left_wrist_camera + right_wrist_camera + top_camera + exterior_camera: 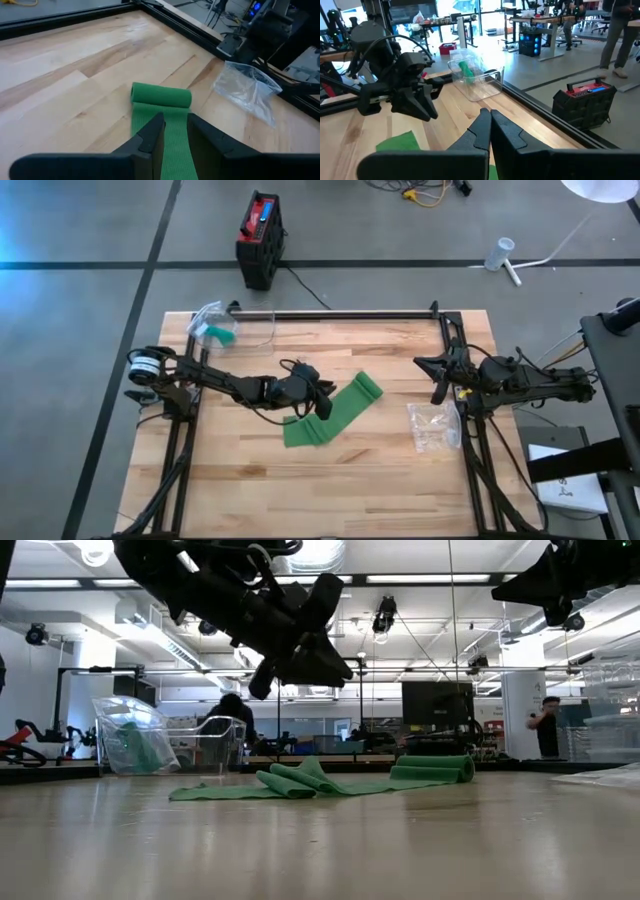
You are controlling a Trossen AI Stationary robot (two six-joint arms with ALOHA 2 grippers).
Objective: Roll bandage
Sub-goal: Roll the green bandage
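A green bandage lies on the wooden table, one end rolled up toward the far right. Its flat strip runs back to a rumpled, folded end. My left gripper hangs in the air above the strip's middle, pointing along it toward the roll. It is open by a narrow gap, and nothing is between the fingers. My right gripper waits shut at the table's right side, well above the table.
A clear plastic container with something green inside stands at the far left. A crumpled clear bag lies at the right, beyond the roll. Black frame rails run along the far edge and both sides. Bare wood lies toward the near edge.
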